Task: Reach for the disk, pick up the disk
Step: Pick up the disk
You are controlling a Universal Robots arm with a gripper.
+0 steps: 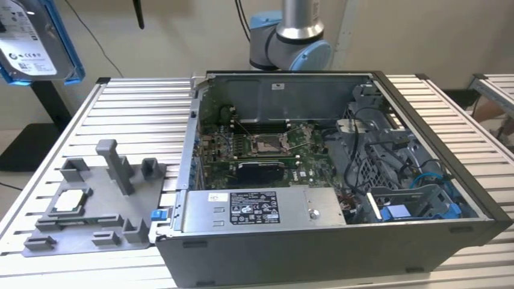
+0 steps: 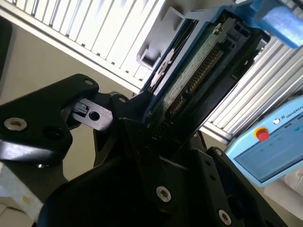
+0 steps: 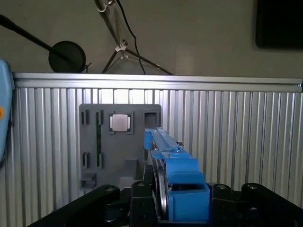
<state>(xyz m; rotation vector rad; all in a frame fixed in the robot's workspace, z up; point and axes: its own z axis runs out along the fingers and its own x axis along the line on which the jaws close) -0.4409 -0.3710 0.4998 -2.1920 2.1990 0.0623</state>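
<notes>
The gripper (image 2: 158, 127) is clamped on the disk (image 2: 199, 61), its black jaws pressing on the two flat faces near one end, so the rest of the drive sticks out past them. In the second wrist view the disk is seen edge-on, with its green circuit board (image 2: 187, 78) and a row of connector pins facing the camera. In the first wrist view its narrow side points away from the gripper, and the bright blue frame (image 3: 184, 187) runs along that side.

In the exterior view the disk (image 1: 32, 45) hangs high at the exterior view's left, off the table (image 1: 136, 114) and touching nothing on it. Its silver-grey face and white-and-blue label (image 1: 28, 51) are turned to the camera, with the blue frame down one long side. There is open air around it, and the wall is behind.

Below, in the first wrist view, the grey fixture (image 3: 94, 142) lies flat on the slatted table with the pale square chip (image 3: 120, 122) seated in it. Bare slats run from the fixture to the table's railed edge, and more stretch away on either side.

In the exterior view the fixture sits near the table's corner at the exterior view's left. The open computer case (image 1: 337, 253) stands just beside it, filling the middle and the exterior view's right, with the long grey metal box (image 1: 249, 208) along its near wall. The arm (image 1: 293, 36) rises behind the case. A pale blue teach pendant (image 2: 270, 151) lies by a table edge in the second wrist view.
</notes>
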